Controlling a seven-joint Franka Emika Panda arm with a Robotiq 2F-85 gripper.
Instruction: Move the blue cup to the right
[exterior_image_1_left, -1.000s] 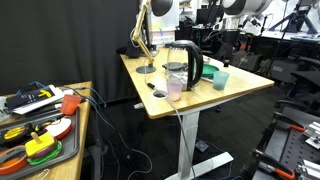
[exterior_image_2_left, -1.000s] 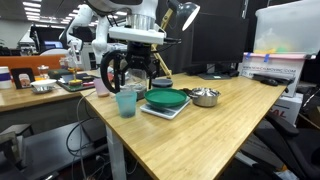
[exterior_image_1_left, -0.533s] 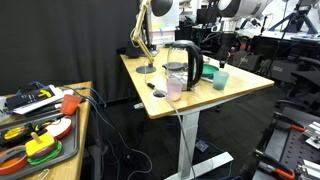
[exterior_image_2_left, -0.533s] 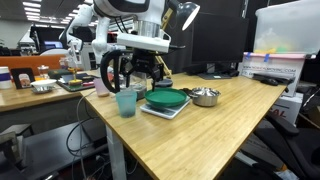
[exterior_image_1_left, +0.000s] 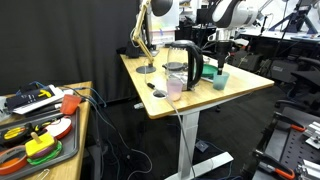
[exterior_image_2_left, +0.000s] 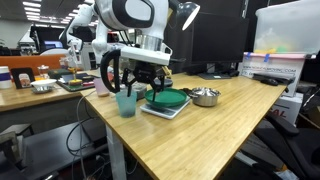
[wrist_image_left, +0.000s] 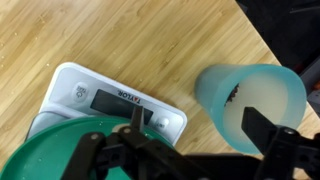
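Observation:
The blue cup (exterior_image_1_left: 221, 80) stands upright near the table's front edge in both exterior views (exterior_image_2_left: 126, 102). In the wrist view it is at the right (wrist_image_left: 250, 98), seen from above and not empty. My gripper (wrist_image_left: 195, 125) is open. One finger hangs over the white scale and the other over the cup's rim, so the cup is not between the jaws. In both exterior views the gripper (exterior_image_2_left: 141, 86) hovers just above the cup and beside it (exterior_image_1_left: 221, 62).
A clear kettle with a black handle (exterior_image_1_left: 185, 62) and a pale pink cup (exterior_image_1_left: 174, 90) stand on the wooden table (exterior_image_2_left: 190, 140). A green bowl (exterior_image_2_left: 167, 98) sits on a white scale (wrist_image_left: 100, 100). A metal bowl (exterior_image_2_left: 205, 96) is beside it.
The arm has come down and its wrist has shifted toward the blue cup. The cup, the kettle and the bowls have not moved.

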